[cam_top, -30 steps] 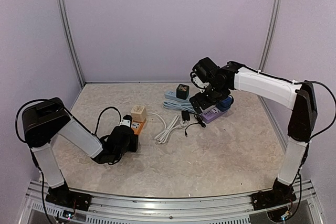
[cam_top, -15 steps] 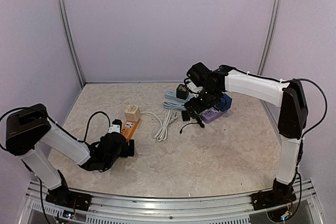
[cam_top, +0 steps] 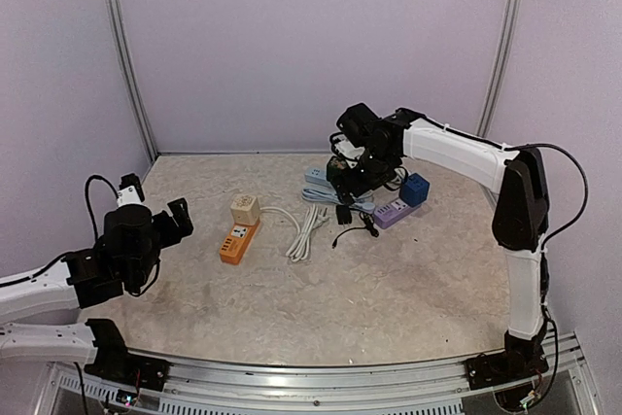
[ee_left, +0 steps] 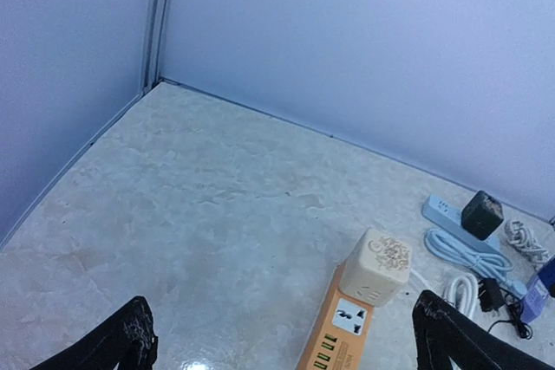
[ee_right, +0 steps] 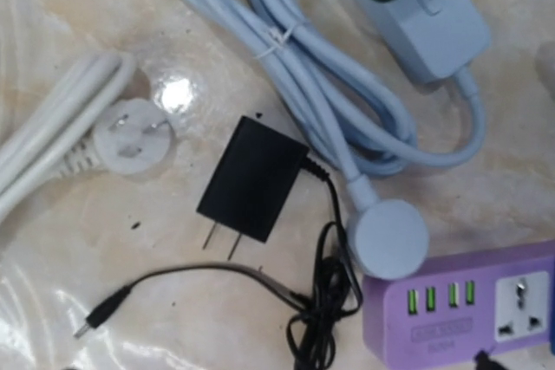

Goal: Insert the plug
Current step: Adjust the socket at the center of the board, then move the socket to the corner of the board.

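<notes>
A black plug (ee_right: 251,179) lies flat on the table with its two prongs bare and its thin black cable (ee_right: 325,301) tangled beside it; in the top view the black plug (cam_top: 343,213) lies just ahead of my right gripper (cam_top: 348,180). That gripper hovers above it, open, and its fingers stay outside the right wrist view. A purple power strip (ee_right: 468,305) lies to the plug's right. My left gripper (cam_top: 155,216) is open and empty, well left of the orange power strip (cam_top: 236,240), which carries a beige cube adapter (ee_left: 375,266). Both left fingertips (ee_left: 121,344) show wide apart.
A light blue power strip (ee_left: 451,218) with a black cube (ee_left: 481,214) plugged in lies at the back, its cord (ee_right: 303,84) coiled and ending in a round plug (ee_right: 388,238). A white cord (cam_top: 306,230) with a white plug (ee_right: 130,136) lies mid-table. A blue cube (cam_top: 416,189) sits on the purple strip.
My left arm has drawn back to the left, away from the orange strip, and its gripper has opened. My right gripper has shifted left from the purple strip to above the black plug.
</notes>
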`<state>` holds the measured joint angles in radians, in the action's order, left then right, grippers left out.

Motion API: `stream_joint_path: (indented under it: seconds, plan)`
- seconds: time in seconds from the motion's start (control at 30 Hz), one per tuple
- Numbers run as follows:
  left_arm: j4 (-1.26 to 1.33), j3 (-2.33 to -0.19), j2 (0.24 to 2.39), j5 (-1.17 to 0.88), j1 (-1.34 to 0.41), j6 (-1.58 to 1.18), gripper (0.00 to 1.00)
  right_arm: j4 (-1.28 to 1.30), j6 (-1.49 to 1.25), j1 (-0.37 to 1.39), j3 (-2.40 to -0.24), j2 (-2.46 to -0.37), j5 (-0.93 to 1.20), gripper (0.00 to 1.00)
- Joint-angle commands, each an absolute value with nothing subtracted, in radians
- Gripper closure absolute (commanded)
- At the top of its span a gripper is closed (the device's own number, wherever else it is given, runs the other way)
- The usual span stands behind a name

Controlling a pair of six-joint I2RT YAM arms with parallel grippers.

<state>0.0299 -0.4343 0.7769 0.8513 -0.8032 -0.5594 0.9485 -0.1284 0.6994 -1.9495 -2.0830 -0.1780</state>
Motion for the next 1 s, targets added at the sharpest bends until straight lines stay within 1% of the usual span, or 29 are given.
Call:
stream_joint_path:
  seconds: [0.0,0.17,0.33,0.43,0.63,0.83,0.97]
  plan:
    - [-0.216,-0.502,0.932,0.937,-0.762,-0.658,0.01,1.002,-0.124,0.682,-2.022,-2.158,-0.170,0.05]
    - [-0.280,-0.638,1.102,0.938,-0.747,-0.696,0.01,0.986,-0.131,0.665,-2.142,-2.221,-0.212,0.04]
    - [-0.210,-0.667,1.150,0.898,-0.736,-0.670,0.01,0.969,-0.133,0.620,-2.288,-2.336,-0.268,0.01]
    - [-0.197,-0.703,1.191,0.888,-0.732,-0.662,0.01,0.927,-0.152,0.584,-2.345,-2.395,-0.265,0.01]
    - [-0.207,-0.737,1.265,0.836,-0.759,-0.715,0.01,0.691,-0.147,0.560,-2.296,-2.435,-0.190,0.00]
    - [-0.244,-0.726,1.292,0.852,-0.811,-0.762,0.01,0.547,-0.141,0.560,-2.309,-2.495,-0.065,0.00]
    - [-0.264,-0.711,1.294,0.866,-0.830,-0.788,0.01,0.502,-0.130,0.560,-2.312,-2.519,-0.037,0.00]
